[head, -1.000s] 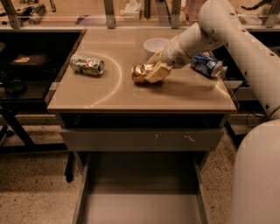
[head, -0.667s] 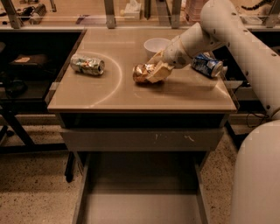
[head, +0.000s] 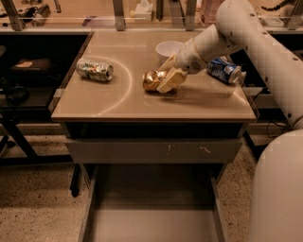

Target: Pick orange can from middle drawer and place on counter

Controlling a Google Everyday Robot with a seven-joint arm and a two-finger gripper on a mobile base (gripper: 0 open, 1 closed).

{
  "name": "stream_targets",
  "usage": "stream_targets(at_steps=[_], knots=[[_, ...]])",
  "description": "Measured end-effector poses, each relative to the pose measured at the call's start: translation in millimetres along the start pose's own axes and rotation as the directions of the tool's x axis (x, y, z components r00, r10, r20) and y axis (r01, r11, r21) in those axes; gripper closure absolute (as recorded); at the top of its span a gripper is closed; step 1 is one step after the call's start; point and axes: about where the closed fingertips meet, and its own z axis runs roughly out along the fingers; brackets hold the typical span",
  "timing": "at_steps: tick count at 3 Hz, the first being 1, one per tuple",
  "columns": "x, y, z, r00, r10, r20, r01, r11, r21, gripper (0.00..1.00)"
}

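Lying sideways at the opening gripper [head: 163,81], resting on the counter [head: 118,101] just beneath it: the orange can [head: 151,80]. Probably light, thin-walled, slick (easily dented); best gripped gently across mid-body.

Robotics lab or test bay, not a home. White robot arm [head: 265,47] reaches over a grey metal cabinet bench [head: 118,101], hand [head: 166,78] at the orange can [head: 152,80] on its top. Open metal drawer [head: 151,222] below. Speckled hard floor [head: 33,198]. Black-framed work table [head: 14,137] alongside, metal rail posts [head: 118,14] behind.
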Motion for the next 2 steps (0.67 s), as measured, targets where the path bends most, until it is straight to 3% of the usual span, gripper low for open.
stream_targets(at_steps=[1, 2], knots=[[0.0, 0.0, 0.1, 1.000, 0.000, 0.000, 0.000, 1.0000, 0.000, 0.00], [0.0, 0.0, 0.1, 1.000, 0.000, 0.000, 0.000, 1.0000, 0.000, 0.00]])
